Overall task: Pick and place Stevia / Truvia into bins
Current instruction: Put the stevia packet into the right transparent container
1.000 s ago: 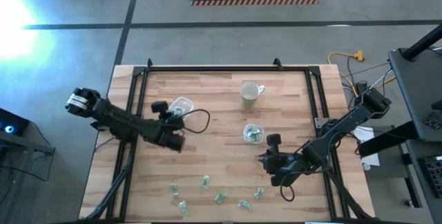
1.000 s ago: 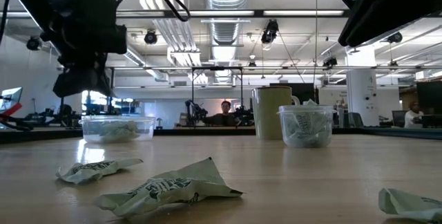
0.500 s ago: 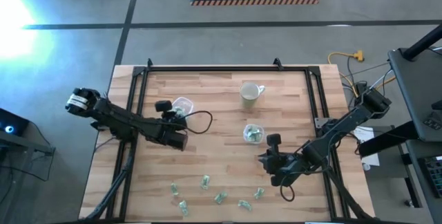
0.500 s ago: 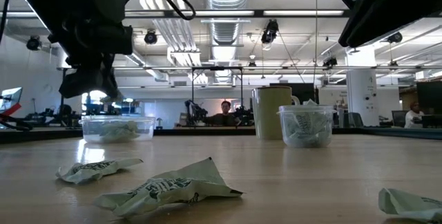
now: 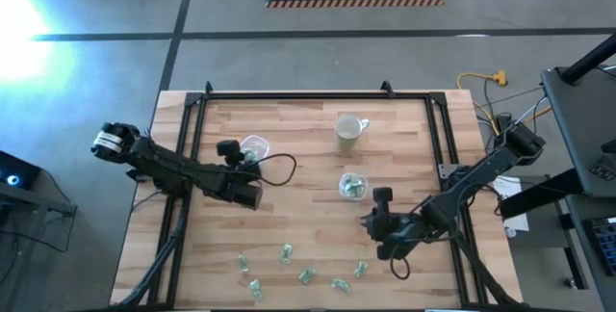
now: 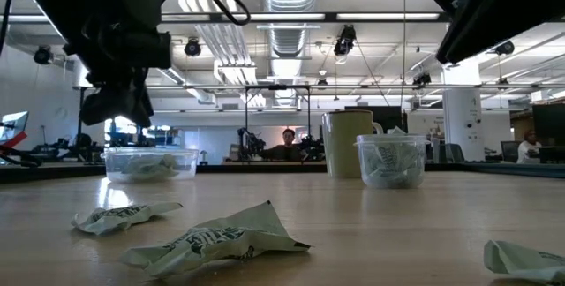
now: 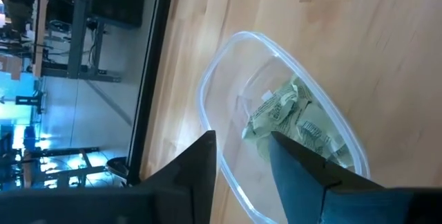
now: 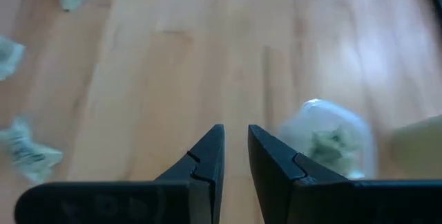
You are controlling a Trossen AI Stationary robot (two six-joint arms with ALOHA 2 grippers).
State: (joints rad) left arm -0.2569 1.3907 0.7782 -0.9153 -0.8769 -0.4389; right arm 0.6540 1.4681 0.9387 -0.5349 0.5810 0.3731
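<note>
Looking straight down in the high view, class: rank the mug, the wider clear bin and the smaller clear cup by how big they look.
1. Mug, counting its handle.
2. Wider clear bin, but the left gripper hides part of it, so first and second place are unsure.
3. Smaller clear cup, a little smaller.

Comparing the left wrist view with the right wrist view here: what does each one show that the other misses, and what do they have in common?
Only the left wrist view shows the packets inside the wide clear bin, seen past the open left pincer. Only the right wrist view shows loose packets on the wood, the small clear cup holding packets, and the empty right pincer, its fingers a narrow gap apart. Both share the wooden table and at least an edge of the wide clear bin.
</note>
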